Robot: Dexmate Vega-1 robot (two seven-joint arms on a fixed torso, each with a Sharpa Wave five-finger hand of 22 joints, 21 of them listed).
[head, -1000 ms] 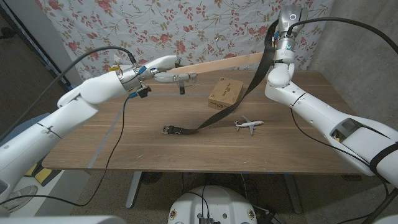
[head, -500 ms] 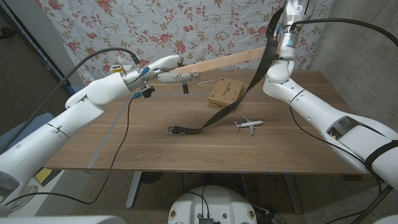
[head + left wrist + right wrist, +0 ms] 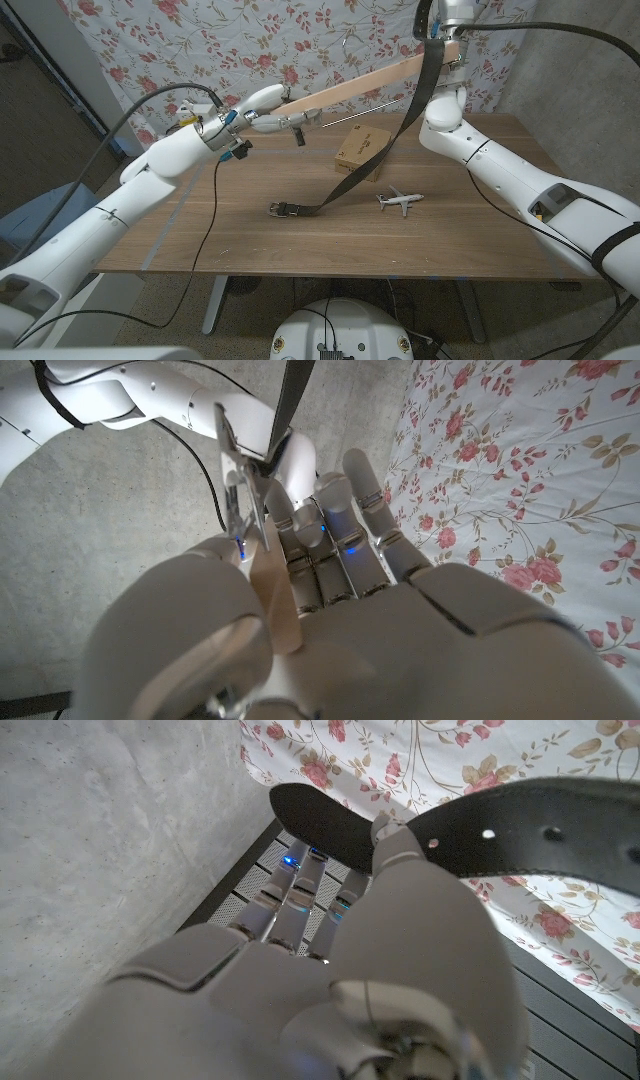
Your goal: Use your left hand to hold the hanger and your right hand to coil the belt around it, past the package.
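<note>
Hanging from the right hand, apparently, belt crosses hanger.

— How was the light over the table?

— Even and soft, no hard glare. The belt cast only a faint shadow on the wood, and the far floral cloth was evenly lit. The far left corner stayed dim.

— And sharpness?

— The head view was crisp. In both wrist views the near left hand and right hand were blurred and bulged by the lens; several small blue lights glowed between fingers.
</note>
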